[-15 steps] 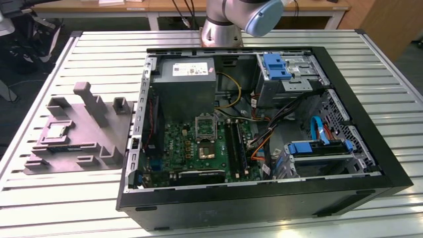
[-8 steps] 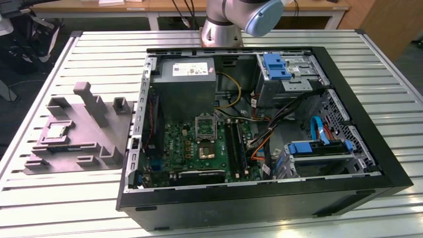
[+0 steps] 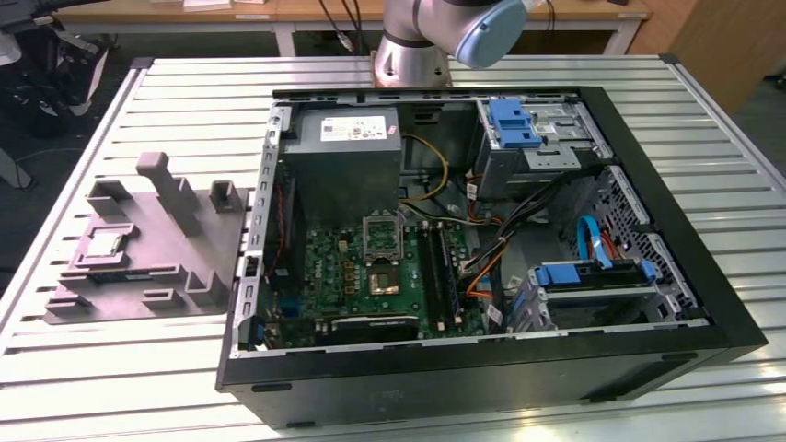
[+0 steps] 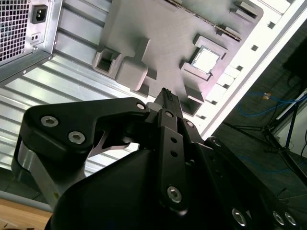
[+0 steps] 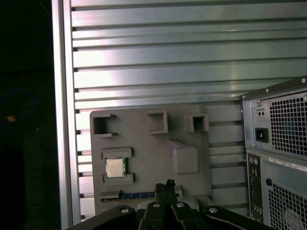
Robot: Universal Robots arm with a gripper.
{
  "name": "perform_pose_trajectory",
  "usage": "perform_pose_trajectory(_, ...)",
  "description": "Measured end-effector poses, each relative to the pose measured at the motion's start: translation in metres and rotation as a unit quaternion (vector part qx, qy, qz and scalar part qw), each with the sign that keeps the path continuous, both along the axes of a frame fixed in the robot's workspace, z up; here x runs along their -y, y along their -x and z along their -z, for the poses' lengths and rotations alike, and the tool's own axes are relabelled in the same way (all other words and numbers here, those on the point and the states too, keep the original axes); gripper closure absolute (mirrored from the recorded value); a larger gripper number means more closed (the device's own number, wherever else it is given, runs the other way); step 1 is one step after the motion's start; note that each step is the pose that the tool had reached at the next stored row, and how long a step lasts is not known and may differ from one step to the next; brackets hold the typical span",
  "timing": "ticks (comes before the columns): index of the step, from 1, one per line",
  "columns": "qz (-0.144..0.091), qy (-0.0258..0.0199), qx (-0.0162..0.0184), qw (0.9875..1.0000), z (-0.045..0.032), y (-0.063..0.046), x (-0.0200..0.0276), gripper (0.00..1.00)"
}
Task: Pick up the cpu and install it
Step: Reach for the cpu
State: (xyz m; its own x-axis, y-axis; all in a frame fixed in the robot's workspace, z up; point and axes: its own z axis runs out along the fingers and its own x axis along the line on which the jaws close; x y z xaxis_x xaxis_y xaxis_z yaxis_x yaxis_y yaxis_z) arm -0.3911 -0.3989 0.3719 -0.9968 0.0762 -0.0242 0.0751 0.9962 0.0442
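The gripper (image 4: 165,92) hangs in the air with its two fingers drawn narrow, tips together and nothing between them; in the first wrist view the same closed tips (image 5: 168,183) point down toward the grey tray (image 5: 153,153). The cpu (image 5: 114,167) sits flat in its square pocket on that tray, silvery top up. It is below the gripper, off to one side of the fingertips, and clearly apart from them with no contact. In the second wrist view the cpu (image 4: 205,60) lies beyond the fingertips, framed by the raised walls of its pocket in the tray (image 4: 158,38). A long thin stick (image 5: 127,195) lies in a slot of the tray, nearer to the fingertips than the cpu is. The tray rests on a slatted metal table (image 5: 144,62). Just beside it stands the open computer case (image 5: 278,143), whose back panel is on the far side of the gripper from the cpu. In the exterior view the arm (image 3: 424,37) rises behind the computer case (image 3: 687,276). The cpu (image 3: 102,243) rests in the tray (image 3: 172,267) outside the case, and inside the case the silver-framed socket (image 3: 381,230) on the green board (image 3: 356,285) lies open.
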Motion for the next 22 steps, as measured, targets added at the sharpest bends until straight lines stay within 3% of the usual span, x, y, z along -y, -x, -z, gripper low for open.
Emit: perform_pose_trajectory(22,0.000,0.0000,0.0000,1.0000,0.0003,0.0057,0.0000,0.89)
